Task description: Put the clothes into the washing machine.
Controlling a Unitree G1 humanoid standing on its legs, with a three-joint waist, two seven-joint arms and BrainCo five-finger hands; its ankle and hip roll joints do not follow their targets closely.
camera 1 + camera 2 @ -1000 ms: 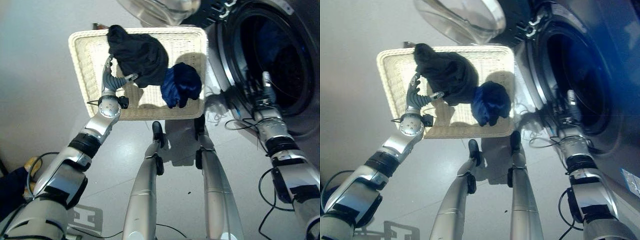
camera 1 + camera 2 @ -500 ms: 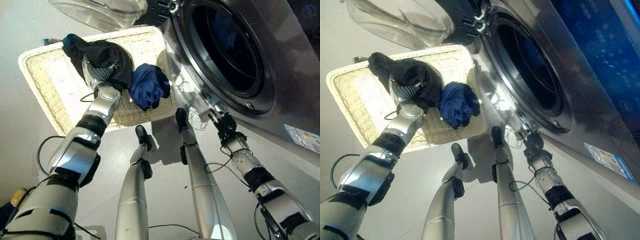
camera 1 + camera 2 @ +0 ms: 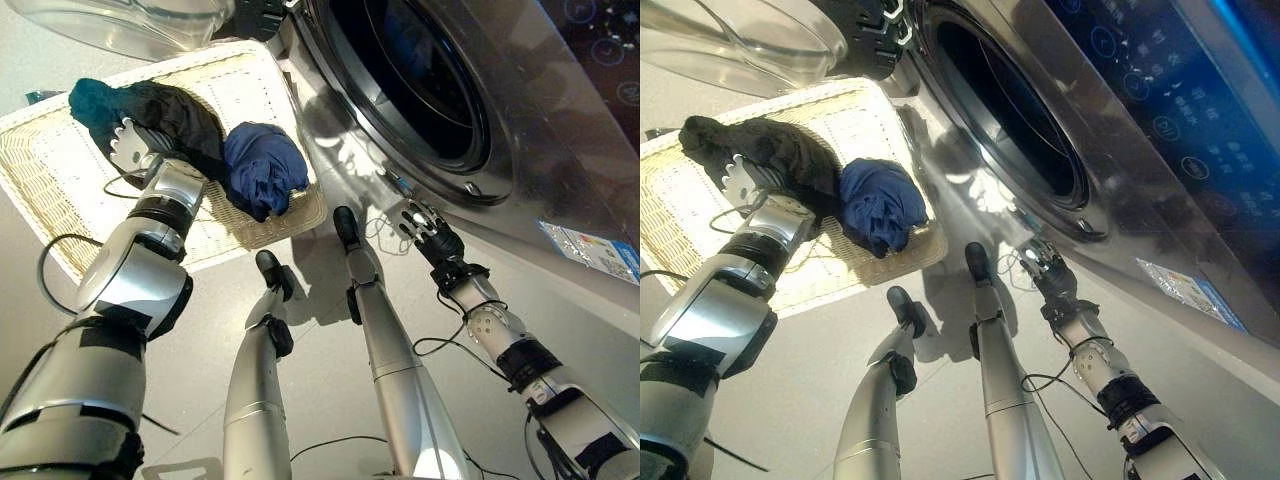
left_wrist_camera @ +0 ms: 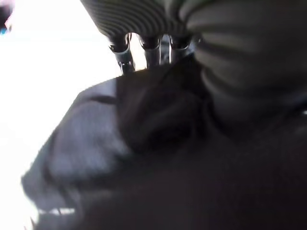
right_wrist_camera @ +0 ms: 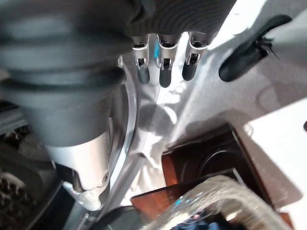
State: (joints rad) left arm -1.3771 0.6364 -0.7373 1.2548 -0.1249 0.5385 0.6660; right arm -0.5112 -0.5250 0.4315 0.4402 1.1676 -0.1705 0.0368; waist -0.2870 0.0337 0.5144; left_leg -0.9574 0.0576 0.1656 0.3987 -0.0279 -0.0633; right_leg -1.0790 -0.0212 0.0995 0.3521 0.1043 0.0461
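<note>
A black garment (image 3: pixel 165 105) and a crumpled blue garment (image 3: pixel 262 170) lie in a white wicker basket (image 3: pixel 50 190) on the floor. My left hand (image 3: pixel 135 150) rests on the black garment, fingers spread and fairly straight; in the left wrist view its fingers (image 4: pixel 122 50) press into the dark cloth (image 4: pixel 158 143). To the right stands the washing machine with its round drum opening (image 3: pixel 400 70) open and dark inside. My right hand (image 3: pixel 428 228) hangs open and empty just below the drum's rim, its fingers (image 5: pixel 163 72) straight.
The washer's clear glass door (image 3: pixel 110 25) is swung open above the basket's far edge. Light grey floor lies in front of the basket and the washer. A brown wooden piece (image 5: pixel 206 163) shows in the right wrist view.
The whole picture has shifted, so the camera has moved. My left hand stays on the black garment, nearer its outer end. My right hand stays low under the drum rim.
</note>
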